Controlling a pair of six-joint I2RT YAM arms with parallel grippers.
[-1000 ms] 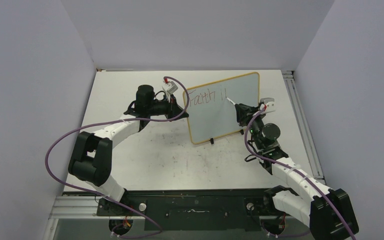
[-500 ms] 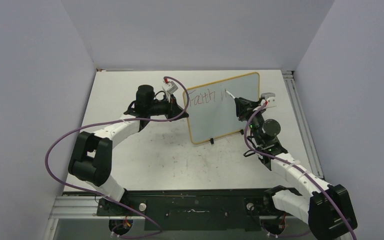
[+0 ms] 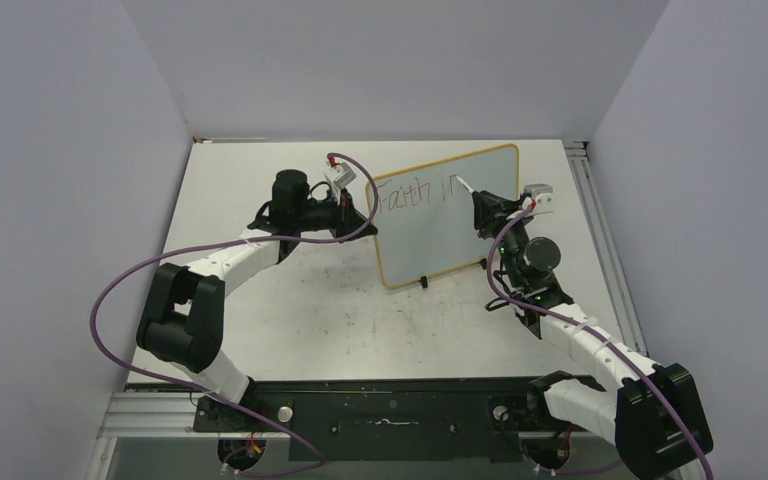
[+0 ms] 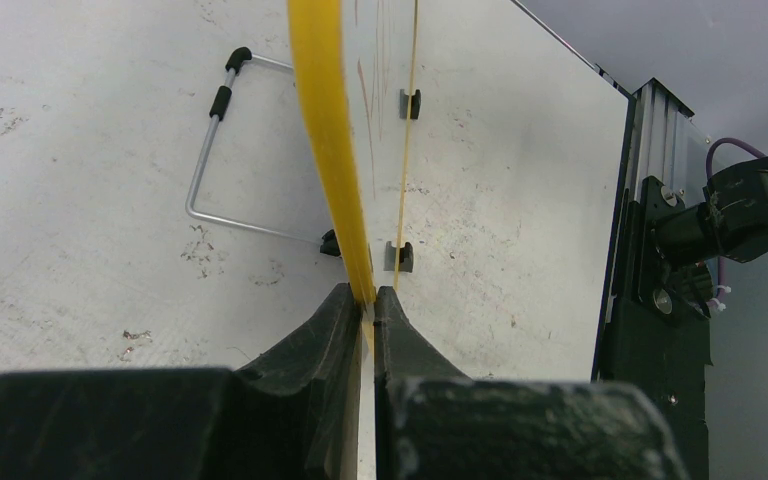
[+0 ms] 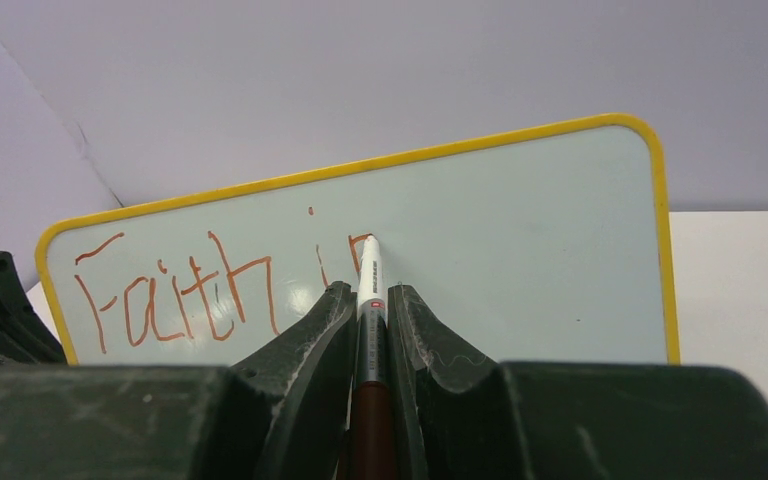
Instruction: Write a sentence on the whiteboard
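Pinches whiteboard (image 3: 430,230) edge in left end effector (image 4: 364,296) — grips marker (image 5: 370,262) in right end effector (image 5: 369,292), tip at sentence (image 5: 175,296) end.

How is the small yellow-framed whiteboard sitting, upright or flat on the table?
Upright: the yellow-framed whiteboard stands on its black feet, with the left gripper jaws shut on its edge.

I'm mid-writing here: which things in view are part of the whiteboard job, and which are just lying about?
In the job:
yellow-framed white rectangular whiteboard
reddish-brown handwritten sentence, so far "Faith i"
white-barrelled marker in the right gripper
left gripper clamping the board's edge
bent metal wire loop with black sleeves, the board's rear stand

Just there:
aluminium rail beside the right arm
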